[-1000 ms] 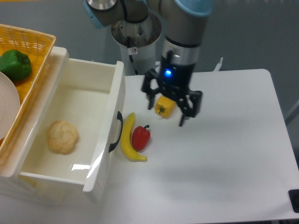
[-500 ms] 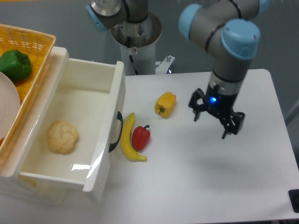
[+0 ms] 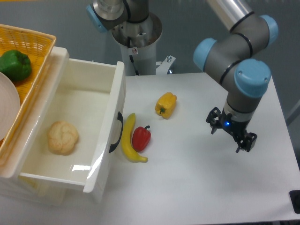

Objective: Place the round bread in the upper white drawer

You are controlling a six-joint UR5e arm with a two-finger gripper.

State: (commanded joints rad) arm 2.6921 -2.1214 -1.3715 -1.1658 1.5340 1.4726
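Rightward went the spread, empty claw (image 3: 227,139); one round bread (image 3: 63,137) sits in the upper white drawer (image 3: 89,96).

white table (image 3: 211,187), matte, evenly lit, filling most of the view, with soft blurred shadows falling across its top. rounded far right corner, right edge running down and out of view. beyond the table's far edge, a plain grey-blue floor or wall (image 3: 56,18), smooth and unmarked, too featureless to tell which. past the table's right edge, the same grey tone, crossed by a thin pale slanted bar (image 3: 294,110). at the table's near right corner, a small dark block (image 3: 295,200), cut off by the picture's edge. light diffuse, from above, with a bright glossy glint to the left of the table's middle.
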